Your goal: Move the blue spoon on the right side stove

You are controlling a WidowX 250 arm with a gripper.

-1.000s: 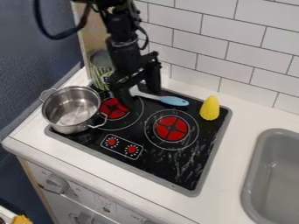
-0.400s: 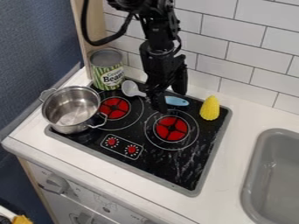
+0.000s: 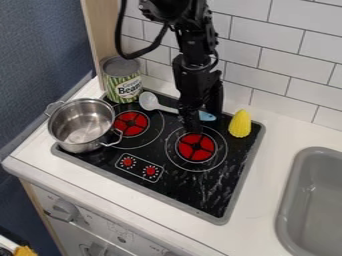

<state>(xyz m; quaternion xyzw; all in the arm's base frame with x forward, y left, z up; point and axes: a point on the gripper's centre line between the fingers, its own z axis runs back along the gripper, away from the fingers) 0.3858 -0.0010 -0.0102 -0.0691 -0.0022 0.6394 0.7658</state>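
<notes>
1. Stove (image 3: 220, 175), set into the tabletop (image 3: 260, 200): my guess is the job needs the spoon around the right burner (image 3: 196, 147). Going too low could scrape a fingertip across the glass.
2. Sink (image 3: 308, 180), near right: a container too, tbh. Its grey inside wall shows. Overshoot right and the spoon could end up in there, though it's well apart from the action.
3. Pot (image 3: 83, 146), on the left of the stove: I can see down to bare metal, no food in it. A wide swing left might clip a handle.
4. Hand (image 3: 204, 124): fingers look spread apart, at the spoon's handle. Can't tell if they're low enough to grab. Closing off-centre could just shove the handle sideways.
5. Can (image 3: 125, 82), far left, upright: top's covered, so no clue what's inside. It's near the spoon's bowl, so a twist on lifting could knock it.
6. Blue spoon (image 3: 208, 116): lying on the far side of the stove, grey bowl left, blue end right. Gripped this close to the end, it'll probably droop bowl-first.
7. Yellow corn (image 3: 240, 124), just right of the handle: gets tipped if the hand drifts right.
</notes>
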